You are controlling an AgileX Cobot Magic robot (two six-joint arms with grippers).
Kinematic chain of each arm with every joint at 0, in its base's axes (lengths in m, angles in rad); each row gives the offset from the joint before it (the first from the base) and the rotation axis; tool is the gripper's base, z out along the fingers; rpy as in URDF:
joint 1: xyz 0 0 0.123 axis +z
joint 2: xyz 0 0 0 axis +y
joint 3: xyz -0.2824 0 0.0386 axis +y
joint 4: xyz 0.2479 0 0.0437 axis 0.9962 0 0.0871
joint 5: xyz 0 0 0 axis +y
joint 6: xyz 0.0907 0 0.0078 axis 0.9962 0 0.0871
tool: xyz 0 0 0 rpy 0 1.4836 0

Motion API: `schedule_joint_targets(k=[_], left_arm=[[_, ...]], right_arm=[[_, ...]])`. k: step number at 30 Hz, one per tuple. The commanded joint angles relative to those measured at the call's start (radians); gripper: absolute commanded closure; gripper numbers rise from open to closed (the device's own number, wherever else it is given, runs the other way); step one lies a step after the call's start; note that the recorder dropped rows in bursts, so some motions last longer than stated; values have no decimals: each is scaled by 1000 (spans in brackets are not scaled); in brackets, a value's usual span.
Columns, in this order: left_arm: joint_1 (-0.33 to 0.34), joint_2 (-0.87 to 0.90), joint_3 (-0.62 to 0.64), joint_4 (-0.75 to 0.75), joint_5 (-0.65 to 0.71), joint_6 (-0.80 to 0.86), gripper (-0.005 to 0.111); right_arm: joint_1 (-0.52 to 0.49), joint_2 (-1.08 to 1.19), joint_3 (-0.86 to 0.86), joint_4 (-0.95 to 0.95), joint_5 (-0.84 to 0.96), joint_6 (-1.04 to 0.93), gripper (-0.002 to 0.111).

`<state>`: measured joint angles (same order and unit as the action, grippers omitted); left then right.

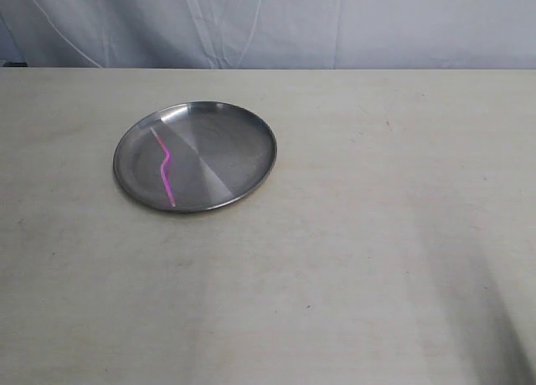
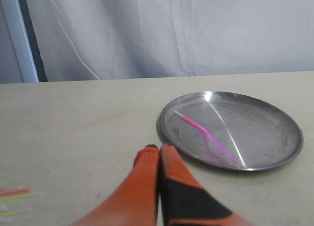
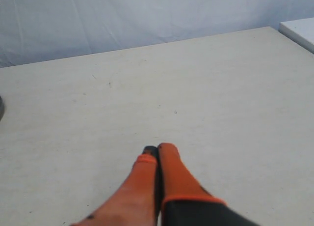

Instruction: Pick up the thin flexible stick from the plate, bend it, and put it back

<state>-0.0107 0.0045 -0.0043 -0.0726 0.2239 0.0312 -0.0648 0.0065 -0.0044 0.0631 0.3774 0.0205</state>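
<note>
**Kinked stick in plate, both grippers closed and empty**

Wide table [image 1: 352, 259] surface spreads right of and in front of the plate [image 1: 222, 142]. The stick [image 1: 165, 163], kinked mid-length, lies on the plate's left side. The left gripper [image 2: 159, 148], jaws pressed together, is raised well back from the plate. The right gripper [image 3: 156, 150], likewise closed, is well apart, and its view cuts off the plate.

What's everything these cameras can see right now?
plate: one, shiny steel, on the table
stick: one, pink with pale tip, kinked, lying in the plate
table: one, beige, under everything
curtain: one, pale grey, behind the table
tape strips: a few, red and yellow-green, on the table
white slab: one, white, at a table edge, partly seen
left gripper: one, orange and black, shut, empty, raised well back from the plate
right gripper: one, orange and black, shut, empty, over the table
</note>
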Motion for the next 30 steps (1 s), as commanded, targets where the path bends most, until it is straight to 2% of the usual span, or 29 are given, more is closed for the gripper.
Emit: schedule_joint_targets(k=[1, 30], left_arm=[[2, -4, 4, 3, -15, -4, 107], [2, -4, 4, 15, -37, -4, 107]], right_arm=[[-6, -7, 4, 3, -16, 1, 109], [-6, -7, 4, 3, -13, 3, 109]])
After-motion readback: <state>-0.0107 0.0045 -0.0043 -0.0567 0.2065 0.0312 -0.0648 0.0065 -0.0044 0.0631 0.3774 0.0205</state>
